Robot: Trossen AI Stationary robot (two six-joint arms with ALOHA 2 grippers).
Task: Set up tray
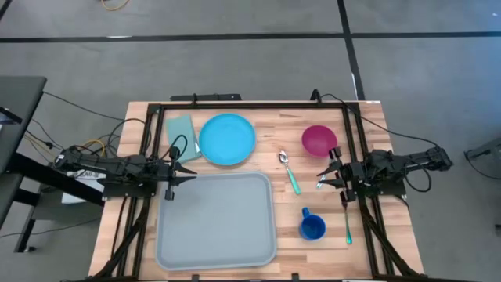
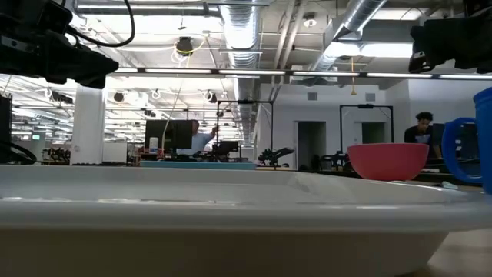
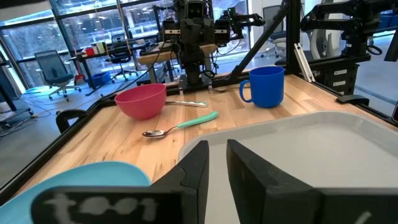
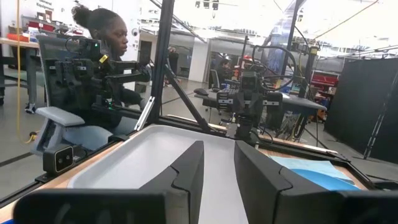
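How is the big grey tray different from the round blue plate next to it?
The tray is rectangular with rounded corners; the plate is round. The tray is pale grey-blue, the plate bright blue. The tray is much the larger and lies nearer the table's front edge, the plate behind it toward the back. Both lie flat on the wooden table, both empty, neither touched by an end effector.

Scanning every view for lettering and nothing comes up legible. The one candidate is a strip of pale characters on the dark body of the left gripper (image 3: 211, 171), just behind its fingers in its own wrist view, and it is far too smeared to spell out. A small pale tag sits on the left arm in the high view, too tiny to read. No brand, number or sign can be read anywhere else.
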